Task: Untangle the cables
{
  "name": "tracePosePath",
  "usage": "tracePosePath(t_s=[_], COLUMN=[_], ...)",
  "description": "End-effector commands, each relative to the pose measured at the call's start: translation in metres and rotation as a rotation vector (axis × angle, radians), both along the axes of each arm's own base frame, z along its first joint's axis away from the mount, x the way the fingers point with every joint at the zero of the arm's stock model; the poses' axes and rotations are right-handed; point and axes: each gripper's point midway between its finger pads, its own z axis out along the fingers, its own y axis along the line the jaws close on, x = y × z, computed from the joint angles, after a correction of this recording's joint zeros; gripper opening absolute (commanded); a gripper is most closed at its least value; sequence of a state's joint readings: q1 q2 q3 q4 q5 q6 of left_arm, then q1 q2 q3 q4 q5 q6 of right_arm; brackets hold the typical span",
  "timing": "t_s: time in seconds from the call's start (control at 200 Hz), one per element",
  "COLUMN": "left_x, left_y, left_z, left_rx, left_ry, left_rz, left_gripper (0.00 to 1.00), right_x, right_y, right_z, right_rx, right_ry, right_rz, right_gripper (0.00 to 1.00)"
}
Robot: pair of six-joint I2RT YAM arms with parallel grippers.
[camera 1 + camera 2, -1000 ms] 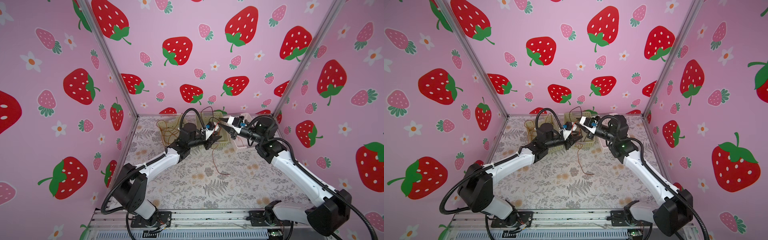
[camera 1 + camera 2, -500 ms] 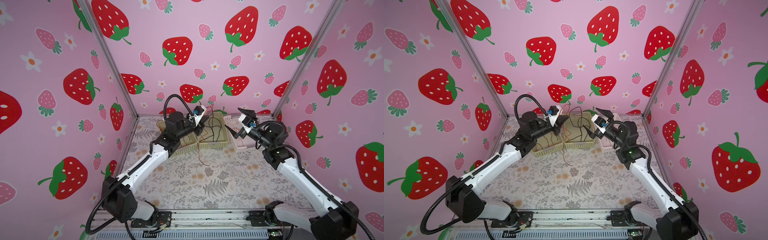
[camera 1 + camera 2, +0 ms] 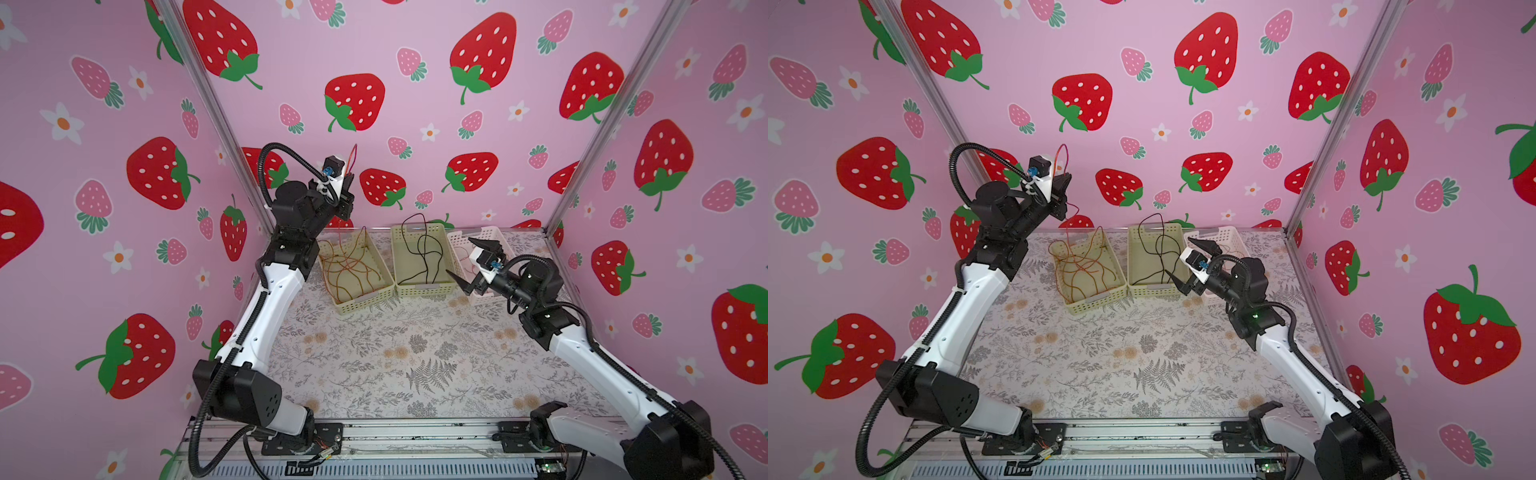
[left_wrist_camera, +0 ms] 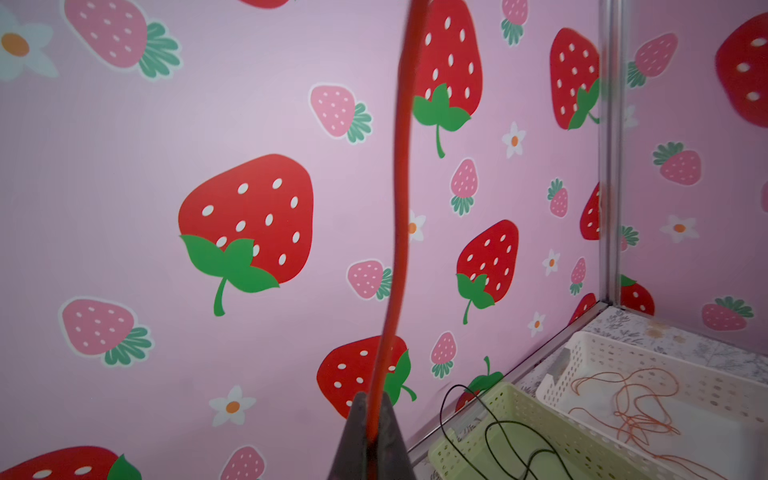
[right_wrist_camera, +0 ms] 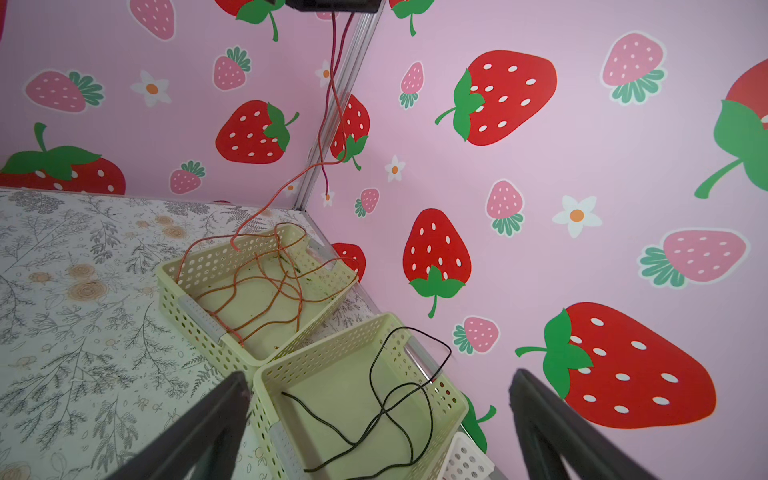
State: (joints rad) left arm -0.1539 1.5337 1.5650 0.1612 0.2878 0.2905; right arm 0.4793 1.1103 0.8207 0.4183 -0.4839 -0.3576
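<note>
The red cable [image 4: 400,166] is pinched between the closed tips of the left gripper [image 4: 372,405], which is raised high near the back left corner post. In a top view the cable arches above that gripper and then hangs down toward the leftmost basket [image 3: 361,300]. In the right wrist view one strand ends in mid-air against the wall, and another curls down to the basket's far rim; whether it touches the rim I cannot tell.

A loose tangle of orange-brown cables [image 3: 353,270] lies inside that pale yellow basket, some strands arching over its rim. Just beside it stands the middle basket [image 3: 424,289], also pale yellow. It holds the black cable [image 5: 384,409], one loop of which rises above the back rim. The white basket [image 4: 615,353] is third in the row, with thin orange cables [image 4: 623,399] lying on its floor.

The right gripper [image 3: 459,255] hovers low in front of the white basket with its jaws spread wide and nothing between them. Its lower finger points toward the front right corner of the middle basket.

All three baskets sit at the back of the floral tablecloth [image 3: 374,357], against the pink strawberry wall [image 3: 415,50].
</note>
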Motion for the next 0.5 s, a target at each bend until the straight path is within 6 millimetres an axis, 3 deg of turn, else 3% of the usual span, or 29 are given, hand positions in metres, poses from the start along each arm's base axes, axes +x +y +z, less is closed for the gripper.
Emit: tracePosePath(t_s=[0.0, 0.09, 0.355, 0.495], left_x=[0.025, 0.03, 0.014, 0.016], left_y=[0.008, 0.008, 0.003, 0.013], left_z=[-0.042, -0.08, -0.184, -0.227], left_rx=[-0.032, -0.068, -0.181, -0.22], left_ry=[0.052, 0.125, 0.37, 0.494], left_rz=[0.007, 0.009, 0.05, 0.137], left_gripper=[0.0, 0.0, 0.0, 0.0], right_x=[-0.009, -0.01, -0.005, 0.002], right_y=[-0.002, -0.004, -0.005, 0.001], right_z=[0.005, 0.001, -0.015, -0.025], right_rx=[0.033, 0.038, 0.027, 0.023], right_ry=[0.009, 0.031, 0.07, 0.114], right_rz=[0.012, 0.005, -0.017, 0.0], right_gripper=[0.95, 0.92, 0.91, 0.89])
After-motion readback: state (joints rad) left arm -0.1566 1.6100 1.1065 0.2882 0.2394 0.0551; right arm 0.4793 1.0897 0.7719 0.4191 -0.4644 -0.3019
